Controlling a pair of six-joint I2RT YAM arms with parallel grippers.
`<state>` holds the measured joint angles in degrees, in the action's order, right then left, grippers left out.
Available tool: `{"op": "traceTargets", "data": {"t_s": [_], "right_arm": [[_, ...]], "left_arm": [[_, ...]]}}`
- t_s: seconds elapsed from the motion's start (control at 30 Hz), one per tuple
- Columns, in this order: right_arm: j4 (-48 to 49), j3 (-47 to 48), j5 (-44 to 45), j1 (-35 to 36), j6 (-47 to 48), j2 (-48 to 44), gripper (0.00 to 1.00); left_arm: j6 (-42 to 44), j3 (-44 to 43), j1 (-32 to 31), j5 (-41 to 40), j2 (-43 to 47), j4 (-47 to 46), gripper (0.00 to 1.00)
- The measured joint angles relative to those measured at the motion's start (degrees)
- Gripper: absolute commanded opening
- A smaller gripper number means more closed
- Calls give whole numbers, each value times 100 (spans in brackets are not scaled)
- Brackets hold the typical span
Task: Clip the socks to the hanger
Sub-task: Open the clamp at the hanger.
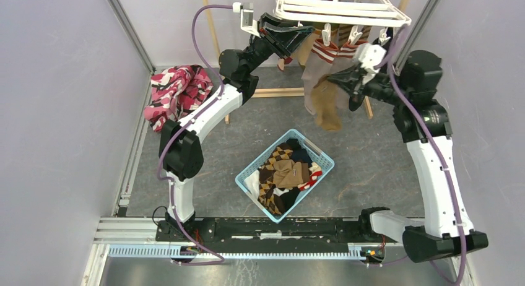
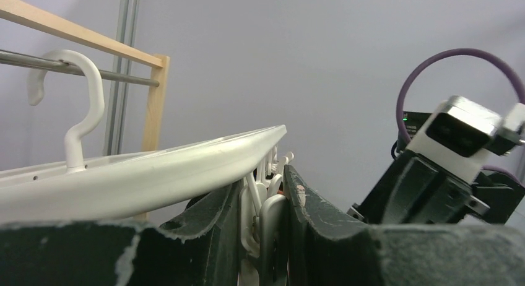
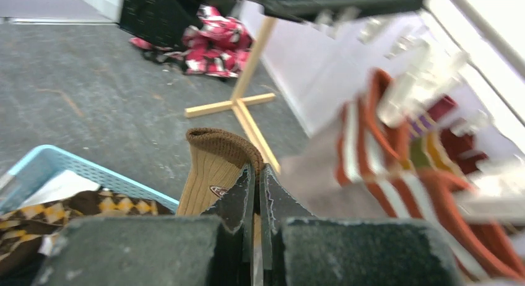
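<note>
Right wrist view has the right pincer (image 3: 257,190) closed on a tan ribbed sock with a brown cuff (image 3: 213,156). It grips just below the cuff and holds the sock up beside the white plastic barred hanger (image 1: 340,10). Left wrist view has the left pincer (image 2: 264,190) closed around one small white plastic clip (image 2: 270,221) dangling under the hanger's edge.

To do this step well, I judge the left should squeeze the clip until its jaws gape, then hold steady while the right feeds the cuff edge up between them. The cuff should go in deep enough to be bitten through both layers before the squeeze is eased, and the right should let go only after that.

Counted from the top view:
- one hanger
- two grey socks with red-and-white striped cuffs (image 1: 319,66) already hanging
- one tan sock in hand
- at least three clips along the near bar
- one light blue mesh basket (image 1: 260,156) on the grey bench (image 1: 384,168), holding a heap of socks too tangled to count
</note>
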<state>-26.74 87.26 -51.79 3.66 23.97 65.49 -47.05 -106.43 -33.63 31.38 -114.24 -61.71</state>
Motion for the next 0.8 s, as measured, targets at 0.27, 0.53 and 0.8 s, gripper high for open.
{"op": "traceTargets", "data": {"t_s": [0.27,0.53,0.8], "right_arm": [[-376,627,1320,1687,61,632,0],[-188,1137,2623,2081,-356,1309,0],[20,1228,3152,2111,-693,1539,0]], "left_arm": [[0,79,0,-133,50,37,5],[0,90,-2,-157,50,57,5],[2,90,-50,-186,50,162,5]]}}
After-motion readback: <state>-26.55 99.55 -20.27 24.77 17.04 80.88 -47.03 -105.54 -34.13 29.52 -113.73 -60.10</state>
